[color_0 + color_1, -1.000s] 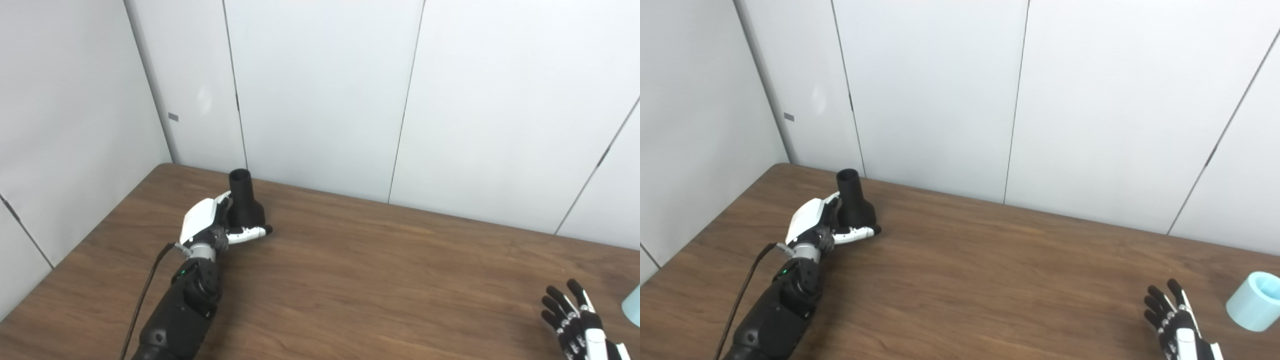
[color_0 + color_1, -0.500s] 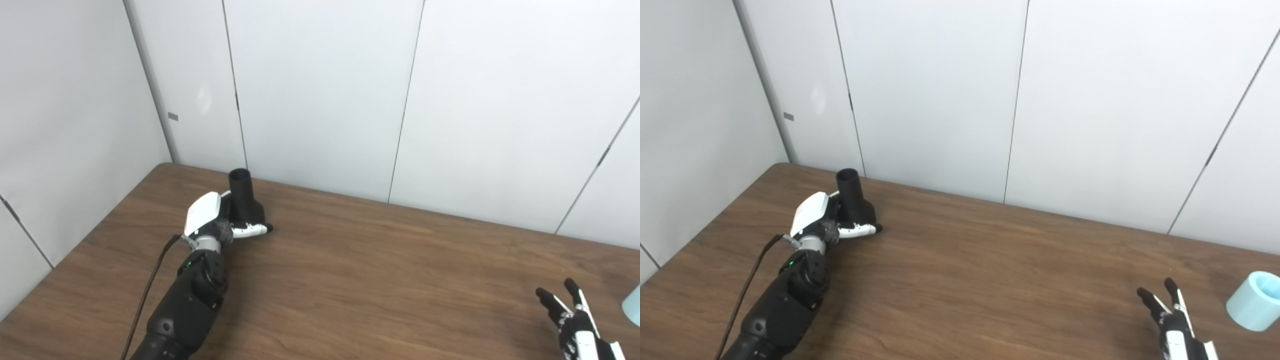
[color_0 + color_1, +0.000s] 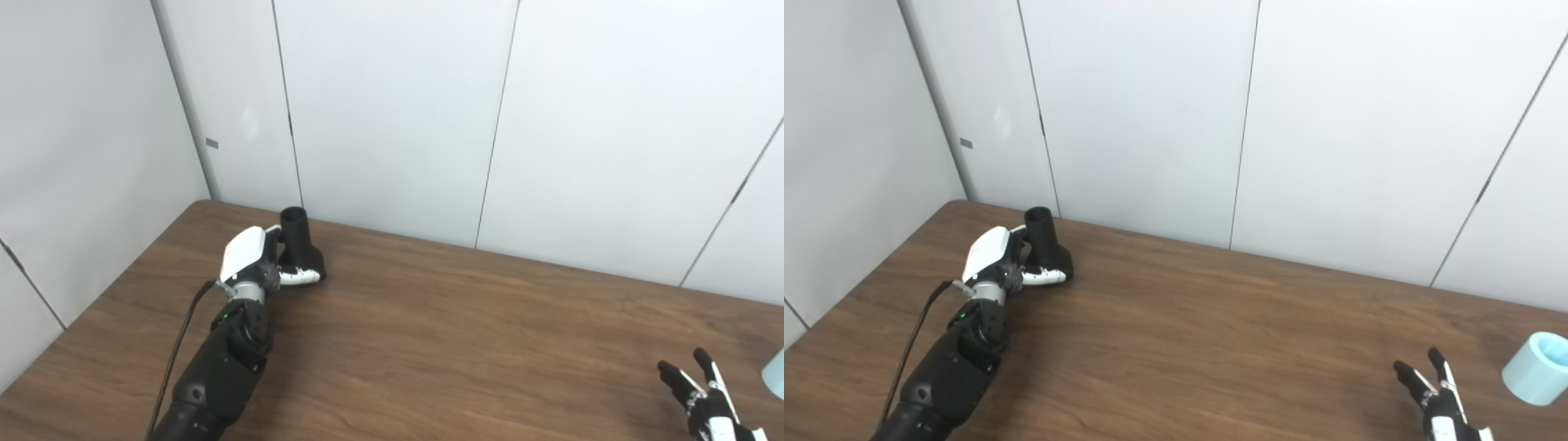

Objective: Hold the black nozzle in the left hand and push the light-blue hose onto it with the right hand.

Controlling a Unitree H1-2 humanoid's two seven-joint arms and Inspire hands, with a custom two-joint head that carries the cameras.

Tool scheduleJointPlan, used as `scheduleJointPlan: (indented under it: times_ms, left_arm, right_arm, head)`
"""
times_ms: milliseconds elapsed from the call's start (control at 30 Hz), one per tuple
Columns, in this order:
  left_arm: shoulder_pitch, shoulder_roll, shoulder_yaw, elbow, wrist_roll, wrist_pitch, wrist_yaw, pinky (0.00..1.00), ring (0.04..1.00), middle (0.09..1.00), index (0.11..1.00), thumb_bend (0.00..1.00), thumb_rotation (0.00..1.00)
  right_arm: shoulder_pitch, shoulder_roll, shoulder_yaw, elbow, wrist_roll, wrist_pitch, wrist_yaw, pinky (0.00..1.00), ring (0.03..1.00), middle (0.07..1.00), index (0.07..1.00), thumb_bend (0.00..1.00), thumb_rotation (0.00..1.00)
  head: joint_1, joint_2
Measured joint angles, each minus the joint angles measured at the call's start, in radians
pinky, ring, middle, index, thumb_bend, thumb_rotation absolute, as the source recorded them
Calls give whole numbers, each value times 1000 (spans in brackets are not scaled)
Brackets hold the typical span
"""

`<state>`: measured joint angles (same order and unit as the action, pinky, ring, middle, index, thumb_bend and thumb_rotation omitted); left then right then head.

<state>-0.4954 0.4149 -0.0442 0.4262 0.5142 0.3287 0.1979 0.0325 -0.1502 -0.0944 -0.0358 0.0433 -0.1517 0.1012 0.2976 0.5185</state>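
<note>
Left eye view: your left hand (image 3: 257, 264) sits upper left, wrapped around the black nozzle (image 3: 298, 245), which stands upright on the table (image 3: 429, 318), probably so its mouth is reachable.

Right eye view: your right hand (image 3: 1439, 398), lower right, is spread and holding nothing, near the light-blue hose (image 3: 1538, 369).

The right robot hand (image 3: 1442, 407) is chopped off by the bottom edge, only the fingers and part of the palm poke in. The light-blue hose (image 3: 775, 372) is a sliver at the right edge in the left eye view. The left robot hand (image 3: 257, 263) covers the black nozzle's (image 3: 299, 245) near side, so can't tell how tight the grip is.
</note>
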Motion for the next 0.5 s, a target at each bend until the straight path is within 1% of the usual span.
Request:
scheduleJointPlan:
  times_ms: [33, 67, 100, 133, 167, 300, 400, 433, 500]
  left_arm:
    - [-6, -2, 13, 8, -14, -10, 6, 524, 606, 641, 647, 801, 31]
    - [-11, -5, 30, 24, -33, -33, 12, 493, 565, 555, 587, 664, 15]
    - [-12, -8, 43, 31, -50, -45, 23, 475, 535, 503, 546, 579, 6]
    - [-10, -13, 56, 36, -68, -69, 28, 477, 492, 495, 521, 542, 3]
    - [-9, -17, 61, 43, -81, -84, 33, 488, 475, 501, 494, 519, 1]
    - [-3, -20, 65, 57, -99, -119, 41, 491, 465, 507, 472, 503, 0]
    - [-3, -18, 57, 66, -98, -139, 43, 499, 469, 508, 470, 502, 0]
    - [-3, -17, 54, 66, -96, -140, 44, 502, 470, 506, 472, 502, 0]
    - [-4, -17, 48, 66, -93, -141, 45, 504, 471, 504, 473, 502, 0]
  right_arm:
    - [0, 0, 1, 0, -2, 0, 0, 937, 883, 839, 981, 390, 1000]
    - [0, 0, 1, 0, -5, 0, 0, 936, 882, 838, 980, 390, 1000]
    - [0, 0, 1, 0, -6, 0, 0, 925, 879, 830, 978, 389, 1000]
    - [1, 0, 1, -1, -8, -1, 0, 919, 877, 825, 976, 386, 1000]
    - [1, 0, 1, -1, -10, -1, 0, 913, 876, 816, 974, 391, 1000]
    - [2, 0, 1, -2, -11, -1, 0, 910, 873, 811, 973, 397, 1000]
    - [2, 0, 1, -2, -10, -1, 0, 909, 869, 835, 973, 399, 1000]
    - [2, 0, 1, -2, -9, -1, 0, 909, 859, 879, 972, 395, 1000]
    - [2, 0, 1, -2, -6, -3, 1, 906, 854, 878, 968, 396, 1000]
  head:
    - [0, 0]
    - [-2, 2]
    - [-3, 3]
    - [-3, 5]
    - [-3, 5]
    - [-5, 5]
    - [-8, 6]
    - [-8, 6]
    - [-9, 6]
